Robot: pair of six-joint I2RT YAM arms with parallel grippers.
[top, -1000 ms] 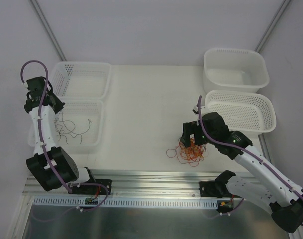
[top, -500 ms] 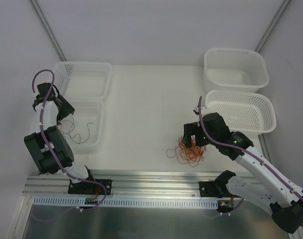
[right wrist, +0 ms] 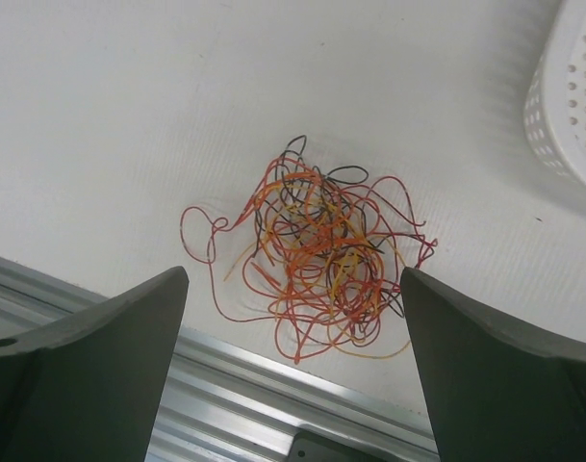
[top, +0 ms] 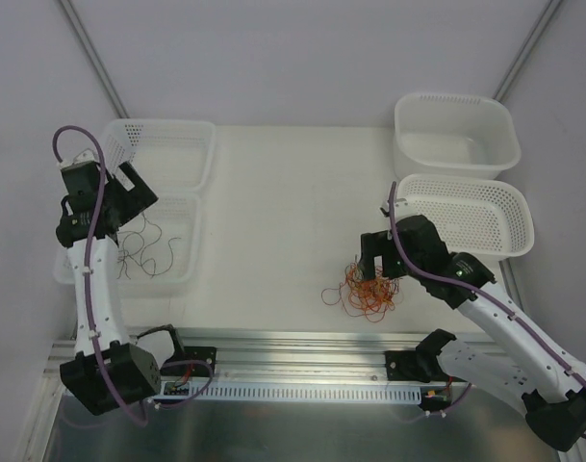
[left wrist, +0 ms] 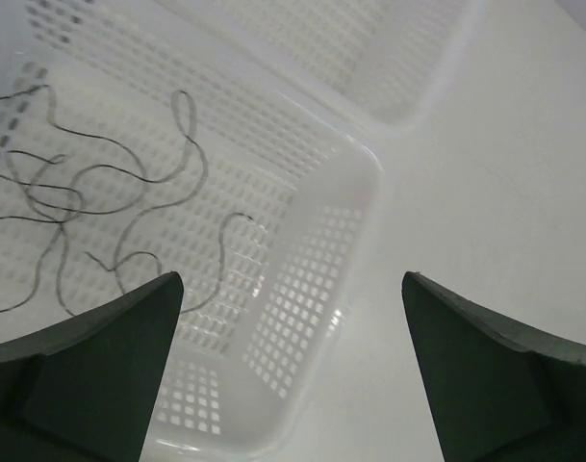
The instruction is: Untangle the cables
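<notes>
**A:** Where do the cables lie?

**B:** A tangle of cables [right wrist: 317,252], orange, red, black and pale yellow, lies on the white table [top: 283,212] near its front edge, just beyond the metal rail [top: 273,348]; it has not shifted over the last second. A few black cables [left wrist: 90,192] lie loose on the floor of the near left basket [left wrist: 317,279]; they have shifted.

**A:** And the right pincer?

**B:** The right pincer [right wrist: 294,275] hovers above the tangle, its two fingers wide apart and holding nothing; the tangle shows between them in the wrist view. From above, that arm has edged slightly to the right, uncovering more of the tangle; the perforated basket [top: 471,217] beside it and the plain tub [top: 456,130] beyond are unmoved.

**A:** What changed on the left?

**B:** Much more; half a second ago the left arm's big black joint sat beside the near left basket; now it is down by the rail. The white link runs straight up the table's left edge. The left pincer [left wrist: 291,281] has swung from the baskets' left rim to above the basket with the black cables, close to the far left basket [left wrist: 369,58]; its fingers are spread and grip nothing.
</notes>
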